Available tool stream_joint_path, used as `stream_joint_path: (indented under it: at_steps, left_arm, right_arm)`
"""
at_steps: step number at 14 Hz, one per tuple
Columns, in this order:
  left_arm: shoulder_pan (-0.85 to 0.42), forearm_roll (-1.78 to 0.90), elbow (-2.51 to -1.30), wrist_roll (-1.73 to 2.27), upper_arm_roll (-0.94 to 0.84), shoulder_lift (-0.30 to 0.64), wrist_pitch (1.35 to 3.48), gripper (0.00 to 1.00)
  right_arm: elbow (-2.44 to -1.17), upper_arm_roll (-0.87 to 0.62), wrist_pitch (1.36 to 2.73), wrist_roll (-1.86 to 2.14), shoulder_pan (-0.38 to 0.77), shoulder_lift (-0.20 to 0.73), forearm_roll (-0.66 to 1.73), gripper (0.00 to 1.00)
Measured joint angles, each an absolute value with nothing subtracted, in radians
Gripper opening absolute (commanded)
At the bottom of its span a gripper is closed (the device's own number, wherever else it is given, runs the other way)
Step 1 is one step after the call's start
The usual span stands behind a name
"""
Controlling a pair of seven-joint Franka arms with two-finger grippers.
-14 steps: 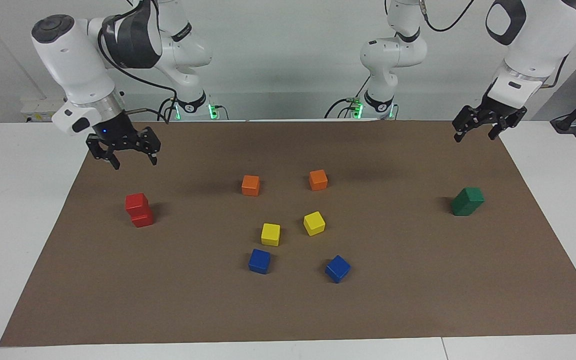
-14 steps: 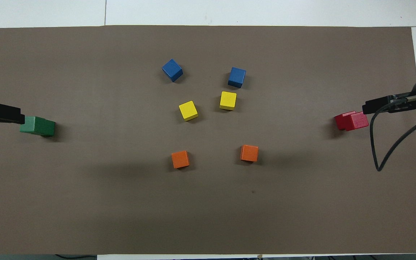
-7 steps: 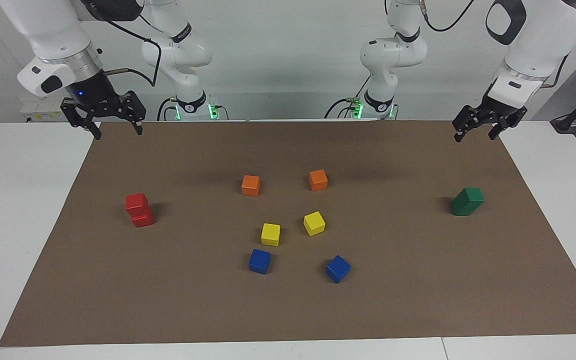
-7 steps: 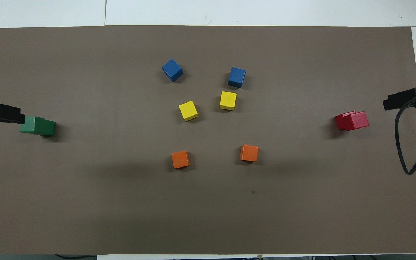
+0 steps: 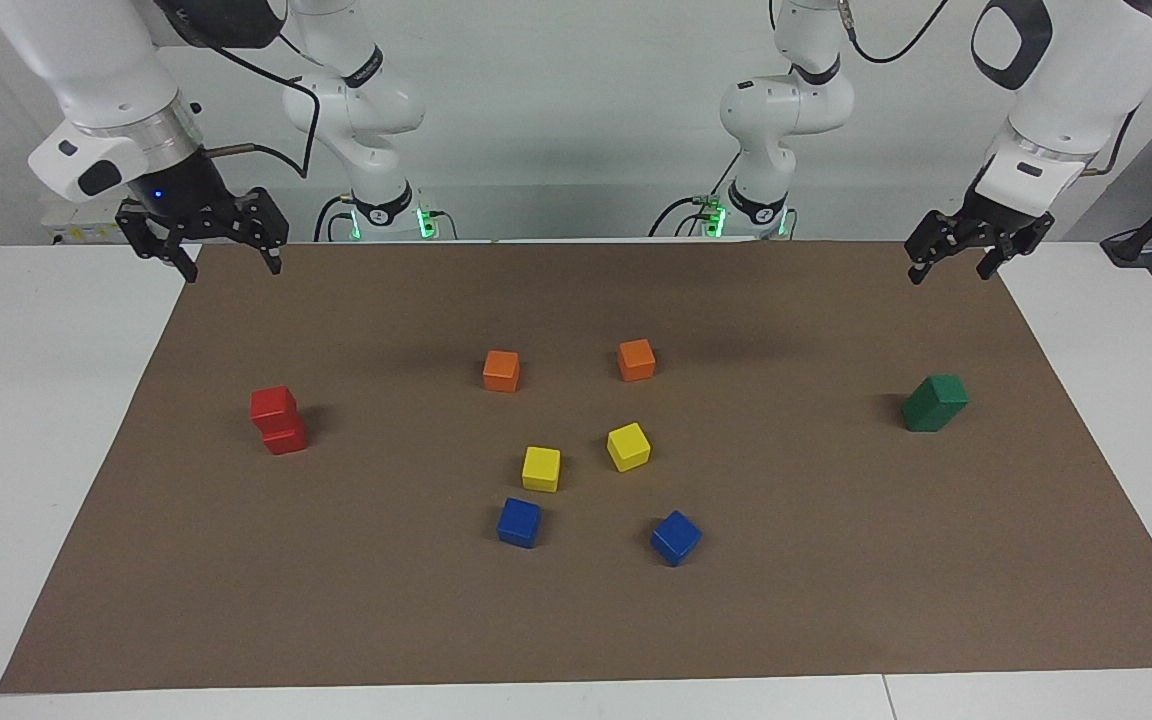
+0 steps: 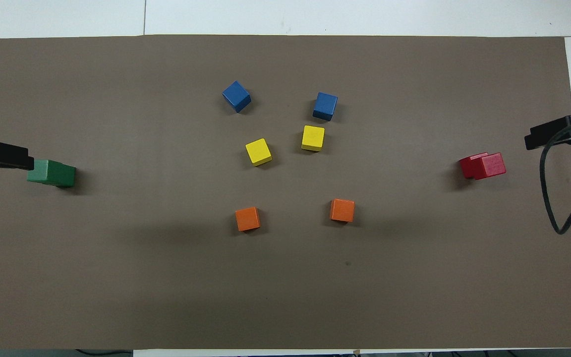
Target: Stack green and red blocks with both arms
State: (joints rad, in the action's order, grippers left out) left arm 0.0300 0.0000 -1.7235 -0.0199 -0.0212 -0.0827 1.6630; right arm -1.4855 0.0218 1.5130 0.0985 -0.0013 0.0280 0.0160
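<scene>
In the facing view, at upper left of the frame, the right end effector (image 5: 201,240) is seen raised over the mat's corner, fingers spread wide and empty; at upper right the left end effector (image 5: 966,250) hangs likewise, spread and empty. At centre left the red stack (image 5: 277,420) is shown, one red cube set on the other, slightly askew. At centre right the green stack (image 5: 934,402) stands two cubes high. Both stacks are judged complete; only withdrawal of the arms appears to be left. No containers are present.

In the overhead view, the green stack (image 6: 51,173) lies at the left edge and the red stack (image 6: 482,165) at the right, on the brown worktop (image 6: 285,297). Orange, yellow and blue cubes lie untouched at centre.
</scene>
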Motion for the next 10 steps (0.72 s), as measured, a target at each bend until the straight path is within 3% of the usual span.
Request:
stream_joint_path:
  at_steps: [10]
  left_arm:
    - [0.030, 0.000, -1.723, -0.020, -0.021, -0.083, 1.663, 1.00]
  right_arm:
    - [-1.494, 0.023, 1.467, 0.091, -0.010, 0.019, 0.016, 1.00]
